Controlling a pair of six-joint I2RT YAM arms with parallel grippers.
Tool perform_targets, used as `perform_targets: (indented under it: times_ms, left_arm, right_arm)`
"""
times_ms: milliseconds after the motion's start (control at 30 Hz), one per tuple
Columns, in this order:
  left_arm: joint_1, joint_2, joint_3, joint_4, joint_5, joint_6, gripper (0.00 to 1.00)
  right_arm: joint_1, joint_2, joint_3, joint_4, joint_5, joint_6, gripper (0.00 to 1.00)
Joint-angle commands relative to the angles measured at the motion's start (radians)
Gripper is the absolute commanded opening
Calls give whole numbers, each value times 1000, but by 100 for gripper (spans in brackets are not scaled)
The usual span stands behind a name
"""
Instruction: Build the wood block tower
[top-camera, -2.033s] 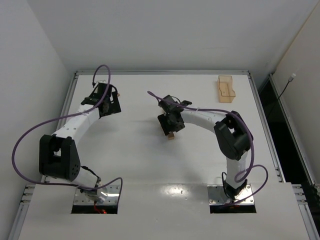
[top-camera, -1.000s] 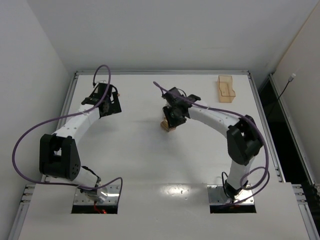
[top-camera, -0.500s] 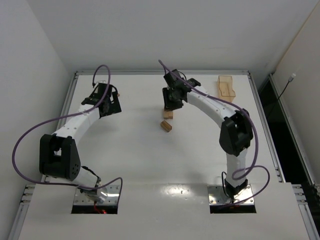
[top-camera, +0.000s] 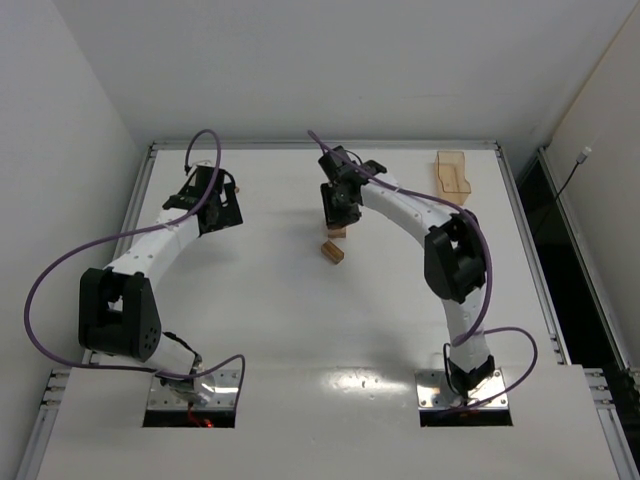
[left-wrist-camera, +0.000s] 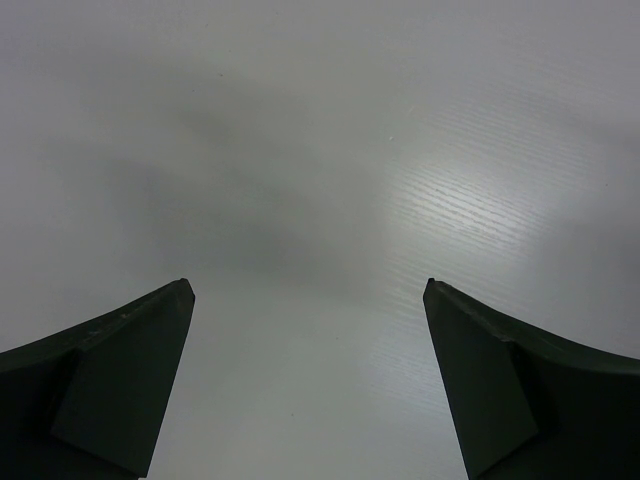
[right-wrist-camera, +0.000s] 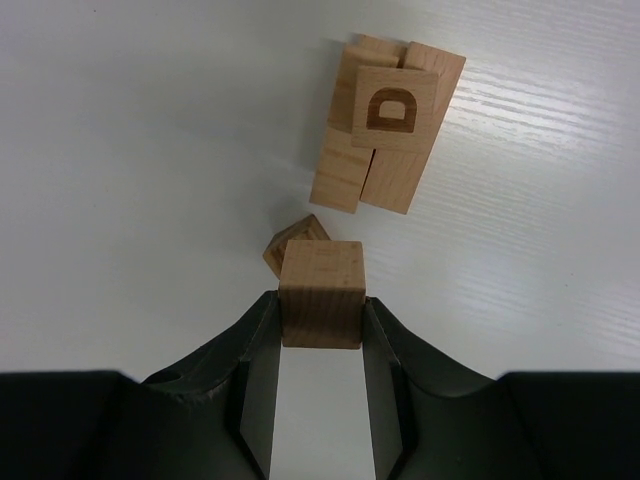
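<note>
the right gripper (right-wrist-camera: 320, 305) has swung away from the middle of the table (right-wrist-camera: 120, 150) toward its far side over the last two seconds, carrying a cube with it; the left gripper (left-wrist-camera: 307, 290) has not shifted; the right fingers are drawn in narrow and clamp the plain cube (right-wrist-camera: 321, 307) by two opposite faces, its end sticking out past the fingertips; the wood block tower (right-wrist-camera: 385, 125) stands beyond those fingertips and a little to one side, clear of the held cube; it is light tan with fine grain, made of oblong bars lying flat side by side, more block edges showing behind them, and capped by a cube with a dark-brown letter d burned into its top face; a small loose block (right-wrist-camera: 292, 243) with a framed face lies just past the held cube, partly hidden by it; the left gripper hangs over bare table, jaws spread wide, nothing between them
</note>
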Motion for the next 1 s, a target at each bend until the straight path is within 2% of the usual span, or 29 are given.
perform_targets:
  times_ms: [0,667,967]
  left_arm:
    - [15,-26,5,25,-7,-12,100]
    - [15,-7,-6,34,11,-12,100]
    - [15,22,34,34,20,-12,100]
  right_arm:
    - [-3,30,40,19,24,13,0]
    - [-31,99,89,38,15,13,0]
    - [-60,127,127,56,25,13,0]
